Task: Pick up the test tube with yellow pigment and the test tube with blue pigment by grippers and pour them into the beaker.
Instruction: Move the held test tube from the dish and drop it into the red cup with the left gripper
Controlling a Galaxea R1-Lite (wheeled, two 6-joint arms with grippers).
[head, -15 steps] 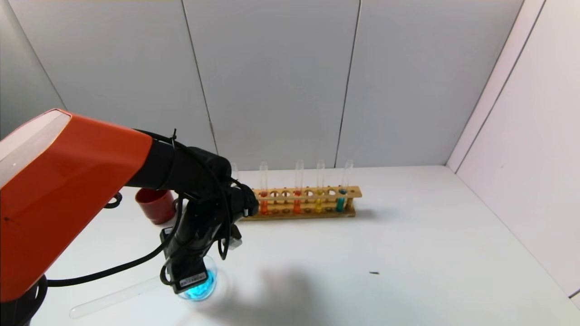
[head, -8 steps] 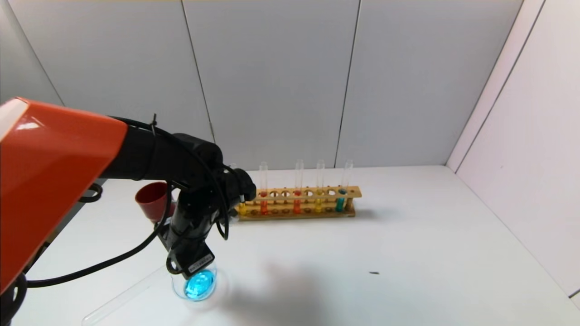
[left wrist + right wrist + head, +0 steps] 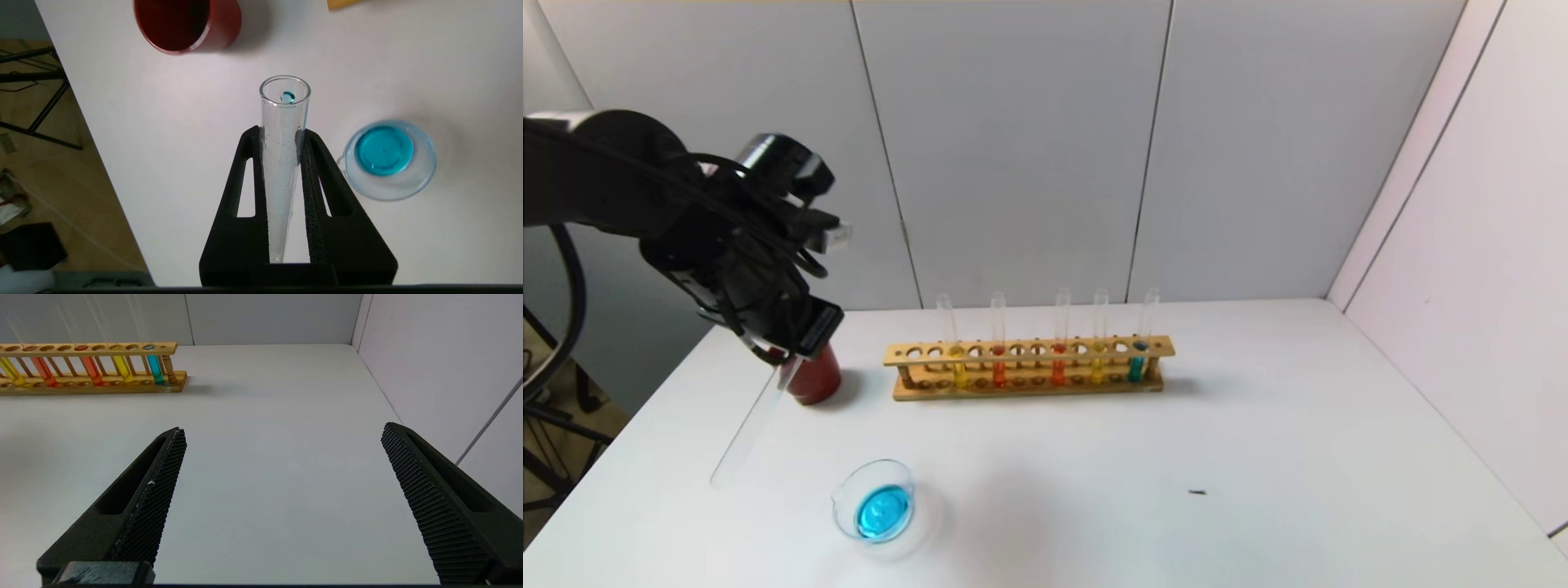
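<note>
Left gripper (image 3: 783,359) is raised above the table's (image 3: 1258,457) left side, jaws clamped on the test tube with blue pigment (image 3: 747,425). Tube is nearly drained and slants down and to the left from the jaws, its free end low over the table. In the left wrist view the tube (image 3: 282,163) sits between both pads, w/ only a blue drop visible inside its end.

The beaker (image 3: 876,512) stands on the table nearer the robot, right of the tube's lower end and apart from it, holding a pool of bright blue liquid. A dark red cup (image 3: 813,380) stands just behind the left gripper.

The wooden rack (image 3: 1029,367) sits at mid-table toward the back wall, w/ five tubes upright in it. The test tube with yellow pigment (image 3: 951,343) is the leftmost, then two orange, another yellow and a teal one.

Right gripper (image 3: 282,502) is outside the head view; its own camera shows jaws spread wide, raised over bare table, rack (image 3: 90,367) well ahead.
</note>
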